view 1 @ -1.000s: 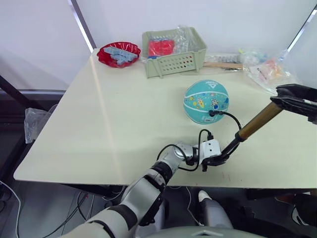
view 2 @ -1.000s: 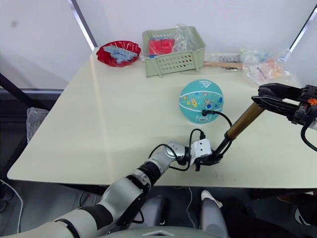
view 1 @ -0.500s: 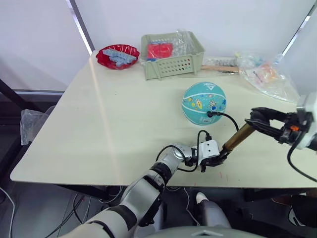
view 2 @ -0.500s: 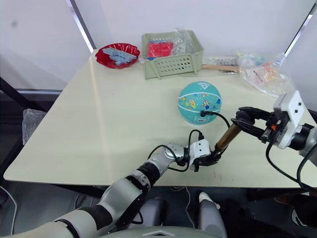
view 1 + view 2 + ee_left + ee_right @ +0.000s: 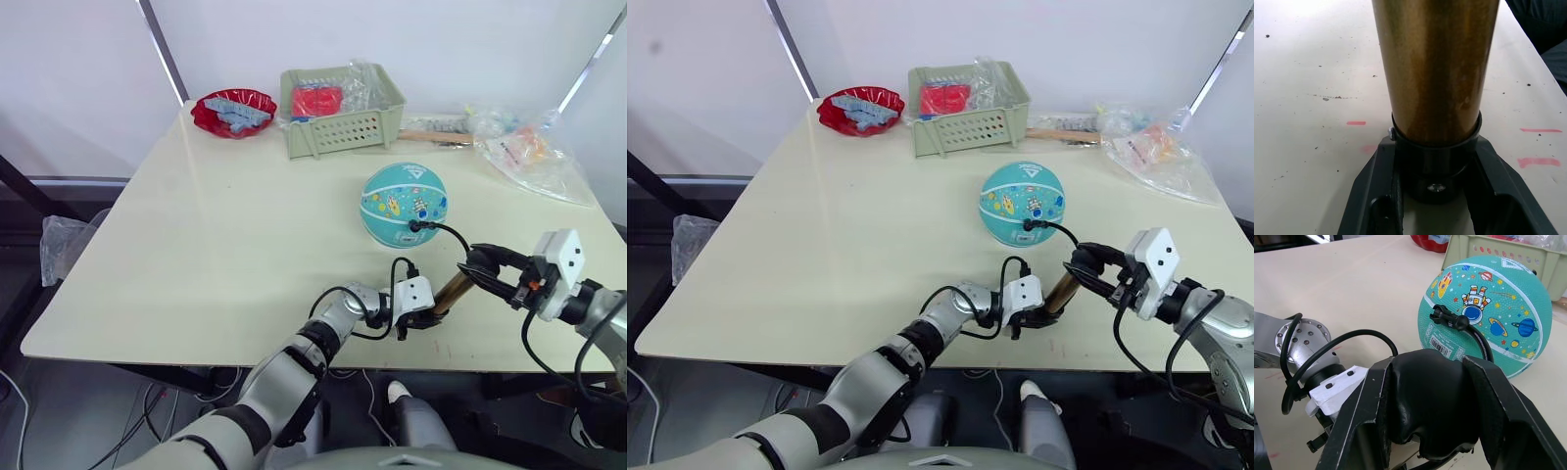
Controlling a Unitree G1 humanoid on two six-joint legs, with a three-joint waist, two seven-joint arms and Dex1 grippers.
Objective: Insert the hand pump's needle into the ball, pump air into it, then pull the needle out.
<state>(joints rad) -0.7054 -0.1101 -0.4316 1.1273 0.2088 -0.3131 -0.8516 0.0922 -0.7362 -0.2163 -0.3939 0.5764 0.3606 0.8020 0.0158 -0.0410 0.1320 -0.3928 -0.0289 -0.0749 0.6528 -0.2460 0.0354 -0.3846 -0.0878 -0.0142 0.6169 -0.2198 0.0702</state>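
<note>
Left gripper (image 5: 423, 319) pinches the hand pump (image 5: 452, 291) base, barrel slanting up toward right gripper (image 5: 487, 266) clamped on its handle, beside the barcode-labelled ball (image 5: 405, 204).

A cream table (image 5: 196, 245) with rounded corners is seen against plain white walls (image 5: 69, 78), which are crossed by dark slanted bars (image 5: 162, 49) at the left and at the far right. The tabletop is marked with small specks and short red dashes (image 5: 1356, 123) — evenly lit. Below the left edge, a dark floor with cables (image 5: 20, 387) and a crumpled plastic bag (image 5: 59, 257) is visible.
</note>
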